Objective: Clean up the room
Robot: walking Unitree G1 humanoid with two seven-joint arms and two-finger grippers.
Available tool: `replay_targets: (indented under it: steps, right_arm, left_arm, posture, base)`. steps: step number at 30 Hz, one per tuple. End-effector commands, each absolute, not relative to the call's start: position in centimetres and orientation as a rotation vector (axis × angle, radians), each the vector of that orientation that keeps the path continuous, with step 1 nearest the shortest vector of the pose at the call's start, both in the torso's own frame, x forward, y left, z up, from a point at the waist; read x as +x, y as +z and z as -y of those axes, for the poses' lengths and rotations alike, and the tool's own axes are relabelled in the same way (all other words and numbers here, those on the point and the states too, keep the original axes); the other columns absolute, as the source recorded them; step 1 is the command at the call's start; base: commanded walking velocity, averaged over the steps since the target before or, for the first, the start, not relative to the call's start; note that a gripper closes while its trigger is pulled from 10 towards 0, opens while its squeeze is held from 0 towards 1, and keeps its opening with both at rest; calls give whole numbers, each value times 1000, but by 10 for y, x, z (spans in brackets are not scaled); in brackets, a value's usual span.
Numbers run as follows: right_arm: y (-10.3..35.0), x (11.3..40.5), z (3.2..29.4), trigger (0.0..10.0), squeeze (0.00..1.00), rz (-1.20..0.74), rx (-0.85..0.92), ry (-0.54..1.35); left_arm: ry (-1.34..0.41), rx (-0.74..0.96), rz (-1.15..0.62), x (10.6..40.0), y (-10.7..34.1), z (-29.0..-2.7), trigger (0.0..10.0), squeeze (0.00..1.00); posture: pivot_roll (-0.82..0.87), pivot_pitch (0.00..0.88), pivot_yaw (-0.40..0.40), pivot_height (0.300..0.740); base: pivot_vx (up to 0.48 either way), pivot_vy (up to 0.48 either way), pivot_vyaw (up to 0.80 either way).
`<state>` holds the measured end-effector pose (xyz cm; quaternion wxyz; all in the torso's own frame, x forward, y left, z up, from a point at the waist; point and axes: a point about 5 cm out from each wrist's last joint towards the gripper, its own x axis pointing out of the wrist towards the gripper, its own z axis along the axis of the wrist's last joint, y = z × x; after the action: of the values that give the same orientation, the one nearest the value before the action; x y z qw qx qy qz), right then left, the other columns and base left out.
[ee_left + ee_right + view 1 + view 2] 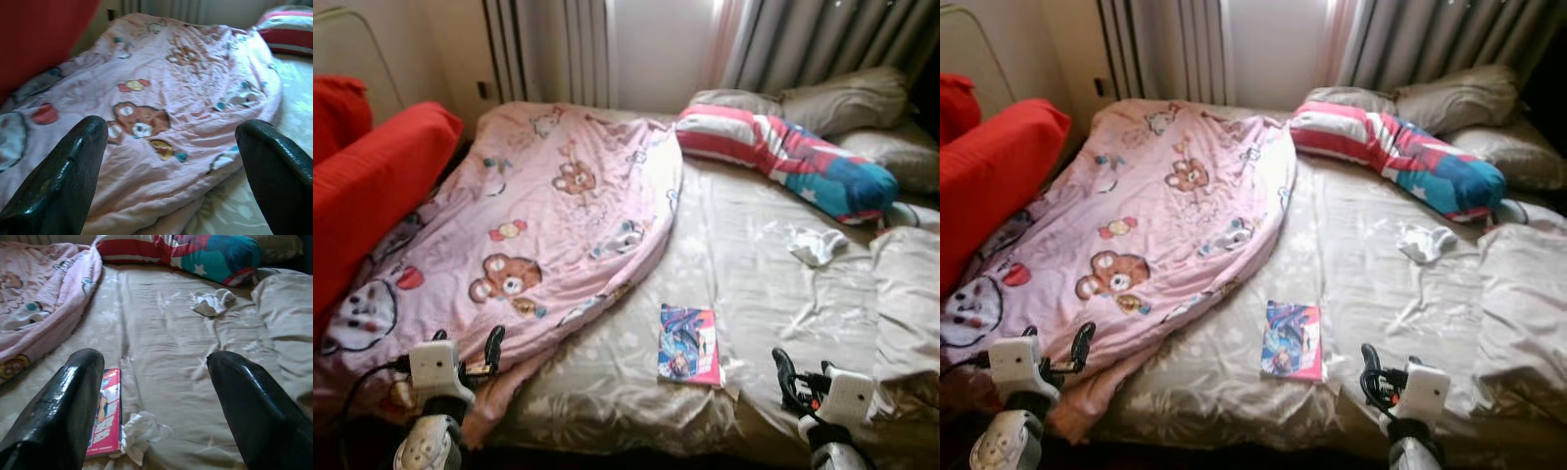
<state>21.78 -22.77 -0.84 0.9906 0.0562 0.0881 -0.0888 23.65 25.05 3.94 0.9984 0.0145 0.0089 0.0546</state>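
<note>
A bed with a beige sheet [754,294] lies before me. A pink blanket [538,215] printed with bears covers its left half. A colourful book [688,345] lies flat near the front edge, with a crumpled white tissue [142,431] beside it. A small white cloth [818,245] sits further back on the right. My left gripper [468,343] hovers open over the blanket's near edge, nothing between its fingers [73,166]. My right gripper [806,377] stands open above the sheet just right of the book, holding nothing.
A striped red, white and blue bolster [783,157] and grey pillows [842,98] lie at the head of the bed. A folded beige cover [906,294] is at the right edge. Red cushions [372,176] stand on the left. Curtains [803,39] hang behind.
</note>
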Motion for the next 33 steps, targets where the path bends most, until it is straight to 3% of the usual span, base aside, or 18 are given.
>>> replay_targets:
  steps: [1, 12, 15, 23, 33]
  right_arm:
    - [-9, 221, 226, 10000, 0, -187, 118, -187]
    - [-13, 221, 209, 10000, 0, -207, 144, -183]
    - [-14, 221, 199, 10000, 0, -194, 148, -181]
    - [-9, 227, 194, 10000, 0, -169, 161, -160]
    - [-12, 226, 201, 10000, 0, -203, 153, -205]
  left_arm:
    - [82, 32, -40, 235, 38, -249, 10000, 0]
    - [57, 48, -64, 236, 40, -245, 10000, 0]
    - [58, 66, -58, 241, 47, -249, 10000, 0]
    - [79, 78, -49, 246, 52, -254, 10000, 0]
    - [41, 84, -39, 251, 53, -233, 10000, 0]
  posture:
    - [182, 10, -56, 740]
    - [193, 31, -6, 740]
    - [199, 52, 24, 740]
    - [179, 71, 8, 740]
    - [184, 96, -19, 740]
  base:
    - [0, 0, -681]
    - [0, 0, -680]
    - [0, 0, 0]
    - [0, 0, 0]
    - [0, -180, 0]
